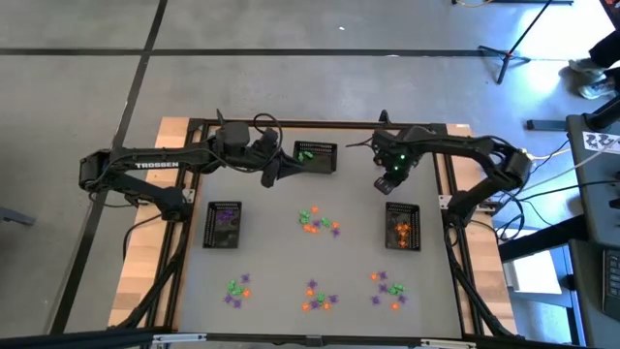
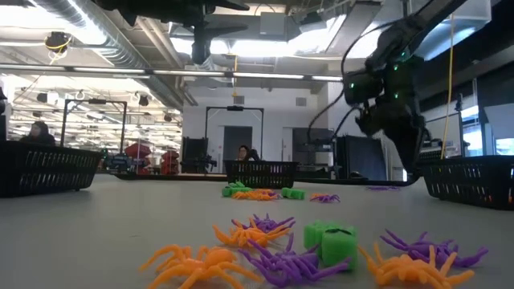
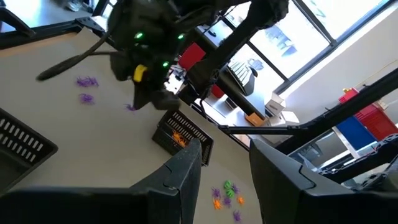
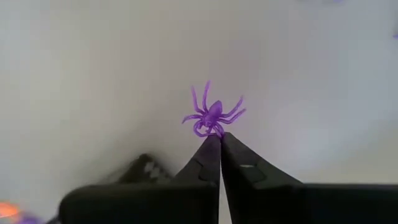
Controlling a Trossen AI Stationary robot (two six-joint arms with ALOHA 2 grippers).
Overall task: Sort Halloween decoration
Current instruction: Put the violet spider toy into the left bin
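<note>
Purple spider (image 4: 213,116) pinched in right gripper (image 4: 219,138), orange trinkets in right basket (image 1: 403,227), left gripper (image 3: 224,163) parted, empty.

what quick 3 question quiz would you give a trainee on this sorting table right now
1. True or false: the right tool is shut on a purple spider.
2. Which colour of trinkets lies in the basket on the right? A green, B orange, C purple.
3. Fill in: the left tool hangs beside the far basket, which holds ____ trinkets.

Key: 1 true; 2 B; 3 green.
</note>
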